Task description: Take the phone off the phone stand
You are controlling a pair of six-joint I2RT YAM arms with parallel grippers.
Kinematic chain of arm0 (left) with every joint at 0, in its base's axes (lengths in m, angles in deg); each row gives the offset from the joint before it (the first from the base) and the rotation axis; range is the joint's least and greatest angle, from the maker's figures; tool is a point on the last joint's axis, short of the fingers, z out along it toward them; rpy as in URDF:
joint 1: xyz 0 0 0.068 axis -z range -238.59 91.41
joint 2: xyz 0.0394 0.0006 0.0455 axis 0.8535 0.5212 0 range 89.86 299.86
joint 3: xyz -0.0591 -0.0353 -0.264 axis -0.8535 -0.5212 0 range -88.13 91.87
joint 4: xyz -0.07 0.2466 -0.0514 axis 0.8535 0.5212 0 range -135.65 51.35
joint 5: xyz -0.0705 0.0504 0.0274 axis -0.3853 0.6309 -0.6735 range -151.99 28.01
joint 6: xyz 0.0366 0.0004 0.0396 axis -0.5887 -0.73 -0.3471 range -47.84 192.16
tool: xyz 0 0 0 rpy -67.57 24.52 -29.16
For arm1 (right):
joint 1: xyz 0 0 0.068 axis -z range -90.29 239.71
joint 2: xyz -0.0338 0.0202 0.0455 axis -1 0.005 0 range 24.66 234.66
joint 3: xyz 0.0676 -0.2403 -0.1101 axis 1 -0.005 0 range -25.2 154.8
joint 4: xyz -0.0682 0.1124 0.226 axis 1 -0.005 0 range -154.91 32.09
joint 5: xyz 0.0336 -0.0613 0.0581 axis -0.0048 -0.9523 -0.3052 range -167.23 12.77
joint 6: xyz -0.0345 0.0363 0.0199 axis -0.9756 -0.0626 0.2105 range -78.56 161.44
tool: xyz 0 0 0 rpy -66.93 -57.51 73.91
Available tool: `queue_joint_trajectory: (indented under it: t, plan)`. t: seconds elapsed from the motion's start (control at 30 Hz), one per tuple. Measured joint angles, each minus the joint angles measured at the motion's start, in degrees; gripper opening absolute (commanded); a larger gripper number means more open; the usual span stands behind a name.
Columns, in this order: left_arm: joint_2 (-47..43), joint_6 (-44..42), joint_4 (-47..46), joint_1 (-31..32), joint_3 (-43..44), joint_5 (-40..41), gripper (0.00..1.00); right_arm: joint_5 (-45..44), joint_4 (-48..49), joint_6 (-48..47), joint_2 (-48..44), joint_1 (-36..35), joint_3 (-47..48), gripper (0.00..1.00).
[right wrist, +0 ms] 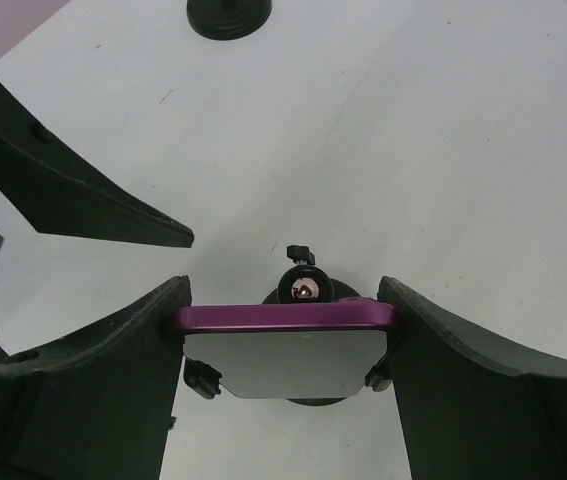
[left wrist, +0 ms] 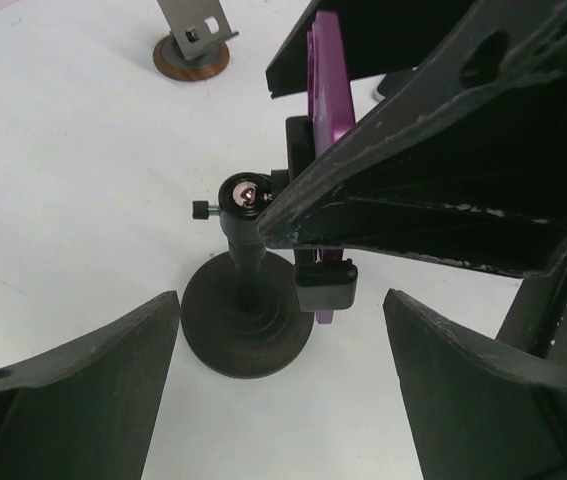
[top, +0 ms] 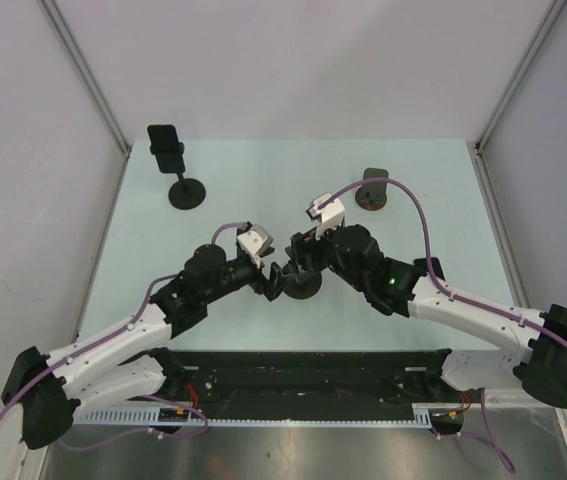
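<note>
The phone stand [top: 304, 287] is standing near the middle of the tabletop [top: 423, 170], a little toward the near edge, and both arms are meeting over it. The purple phone [right wrist: 283, 318] is sitting in its cradle, with two black hooks holding the lower corners. The phone's long axis is running close to upright, leaning back slightly. Its top edge is pointing up at the right wrist camera, its glossy face is turning toward the right arm, and the stand's ball joint [right wrist: 303, 288] is showing just behind it.

The right gripper [right wrist: 283, 330] is clamping the phone near its top, one finger pressing each side edge.

The left gripper [left wrist: 280, 300] is hanging with its fingers spread wide. The stand's round black base [left wrist: 246, 325] is lying between them and apart from both.

A second stand [top: 185, 192], carrying a dark phone [top: 166, 148], is standing by the far left corner. A brown-based stand [top: 371, 192] is sitting near the far edge, right of centre.
</note>
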State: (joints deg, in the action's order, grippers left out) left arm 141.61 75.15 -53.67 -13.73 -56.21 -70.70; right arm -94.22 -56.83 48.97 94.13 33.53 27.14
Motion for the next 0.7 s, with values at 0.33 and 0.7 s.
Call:
queue_joint_trajectory:
  t: [0.33,0.7]
  plan:
    - [6.08,1.2,-6.45,0.0,-0.22,-1.6,0.61,-0.17,0.0,0.04,-0.04,-0.02,-0.07,0.0]
    - [7.26,3.06,-9.03,0.35,-0.96,-4.46,0.0,-0.61,-0.24,0.42,-0.35,0.17,-0.26,0.0]
